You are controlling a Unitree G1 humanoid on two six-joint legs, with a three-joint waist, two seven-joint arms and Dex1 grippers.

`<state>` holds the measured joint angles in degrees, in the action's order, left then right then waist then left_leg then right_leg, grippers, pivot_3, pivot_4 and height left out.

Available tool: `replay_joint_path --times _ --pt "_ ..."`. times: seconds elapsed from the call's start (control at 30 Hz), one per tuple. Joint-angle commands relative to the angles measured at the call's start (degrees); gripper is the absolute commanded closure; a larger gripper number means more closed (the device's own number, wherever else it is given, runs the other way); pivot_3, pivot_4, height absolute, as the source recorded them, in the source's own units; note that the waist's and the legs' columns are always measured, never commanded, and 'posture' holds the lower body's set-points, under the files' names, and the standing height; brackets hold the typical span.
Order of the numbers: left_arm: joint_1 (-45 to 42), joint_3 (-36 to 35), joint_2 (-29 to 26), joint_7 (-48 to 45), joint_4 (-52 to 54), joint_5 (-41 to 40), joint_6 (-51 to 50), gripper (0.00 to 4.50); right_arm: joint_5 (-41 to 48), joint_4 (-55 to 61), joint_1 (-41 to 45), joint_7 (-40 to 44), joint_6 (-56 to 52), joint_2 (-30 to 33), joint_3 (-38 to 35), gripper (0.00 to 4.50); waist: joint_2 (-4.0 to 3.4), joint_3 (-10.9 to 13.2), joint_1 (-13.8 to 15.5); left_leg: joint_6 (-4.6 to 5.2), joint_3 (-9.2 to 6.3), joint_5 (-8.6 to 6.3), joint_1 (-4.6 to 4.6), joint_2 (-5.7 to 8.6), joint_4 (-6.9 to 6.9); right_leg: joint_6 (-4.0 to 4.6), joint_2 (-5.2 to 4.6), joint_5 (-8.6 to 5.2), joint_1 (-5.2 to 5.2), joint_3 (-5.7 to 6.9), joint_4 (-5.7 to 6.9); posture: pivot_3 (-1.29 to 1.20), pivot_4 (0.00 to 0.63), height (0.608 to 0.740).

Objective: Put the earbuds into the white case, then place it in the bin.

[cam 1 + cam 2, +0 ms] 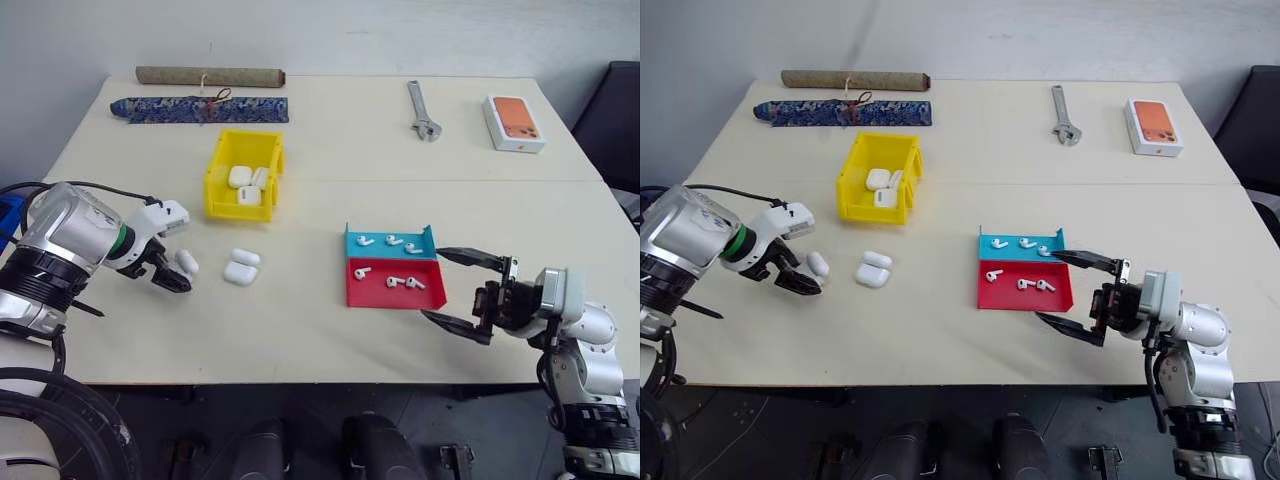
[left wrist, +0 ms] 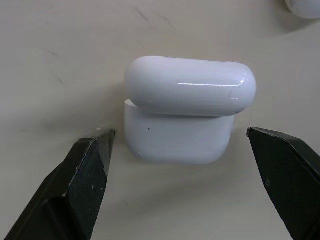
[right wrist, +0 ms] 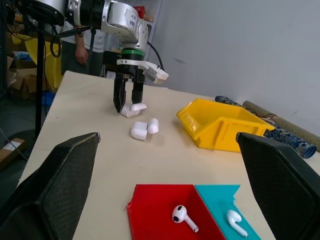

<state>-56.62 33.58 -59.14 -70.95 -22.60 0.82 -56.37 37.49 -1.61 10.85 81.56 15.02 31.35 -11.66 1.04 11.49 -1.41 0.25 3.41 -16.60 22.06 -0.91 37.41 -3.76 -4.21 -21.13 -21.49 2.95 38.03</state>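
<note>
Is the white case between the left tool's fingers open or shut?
Open: white case has its lid lifted and offset from the base.

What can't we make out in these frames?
- Case under the left gripper: the head views have its fingers across it; whether the open white case holds earbuds is hidden by its lid in the left wrist view.
- Count of cases in the yellow bin: walls hide part.
</note>
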Motion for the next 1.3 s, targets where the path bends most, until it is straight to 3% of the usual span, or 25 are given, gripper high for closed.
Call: replay_joint_path --times 0.03,0.7,0.9,1.0,1.07,1.2,1.3 --pt "0.8 0.1 -1.8 -1.8 1.2 3.3 4.6 0.0 0.6 0.7 0.4 0.4 1.0 0.6 -1.3 0.04 0.0 0.0 0.0 0.0 0.0 0.0 0.01 0.0 0.0 0.0 -0.01 0.0 0.0 0.01 0.0 0.0 0.15 0.74" --pt "2.3 -2.1 5.1 0.0 1.6 10.8 3.8 0.0 -0.3 0.7 1.5 -0.8 1.3 0.1 -1.0 0.04 -0.01 0.0 0.6 0.08 -0.04 0.03 -0.01 0.04 0.43 0.0 -0.11 0.0 0.01 0.01 0.54 0.0 0.15 0.74" --pt "6.2 -3.5 4.7 0.6 6.2 10.8 1.5 1.67 -0.4 1.2 1.1 -1.2 1.3 -0.1 -0.9 0.0 -0.09 -0.1 1.0 0.1 -0.03 0.02 -0.01 0.06 0.45 0.0 -0.14 0.0 0.01 0.01 0.56 0.0 0.15 0.74" --pt "7.8 -5.2 3.1 0.4 7.8 10.5 1.1 1.75 -0.4 1.5 1.0 -1.3 1.2 -0.1 -0.8 0.0 -0.09 -0.1 1.0 0.1 -0.03 0.02 -0.02 0.06 0.45 0.0 -0.14 0.0 0.02 0.01 0.56 0.0 0.15 0.74" --pt "8.7 -7.8 2.2 1.0 8.1 9.6 1.1 1.75 -0.4 1.6 0.9 -1.4 1.2 0.0 -0.8 0.0 -0.09 -0.1 0.8 0.1 -0.03 0.02 -0.02 0.06 0.45 0.0 -0.14 0.0 0.02 0.01 0.56 0.0 0.15 0.74" --pt "11.6 -23.3 1.4 1.3 9.0 0.3 5.3 1.75 -0.8 1.9 0.3 -1.9 1.2 0.6 -1.3 0.0 -0.06 0.0 0.3 0.1 -0.07 0.02 0.0 0.05 0.44 0.0 -0.14 0.0 0.0 0.05 0.56 0.0 0.15 0.74" --pt "23.6 -40.8 1.7 -11.1 19.6 -16.9 12.1 1.75 -0.9 2.8 -1.0 -3.3 -0.5 2.6 -2.9 0.0 -0.04 0.0 -0.3 0.1 -0.16 0.02 0.1 0.04 0.48 0.0 -0.17 0.0 -0.02 0.13 0.52 0.0 0.15 0.74"
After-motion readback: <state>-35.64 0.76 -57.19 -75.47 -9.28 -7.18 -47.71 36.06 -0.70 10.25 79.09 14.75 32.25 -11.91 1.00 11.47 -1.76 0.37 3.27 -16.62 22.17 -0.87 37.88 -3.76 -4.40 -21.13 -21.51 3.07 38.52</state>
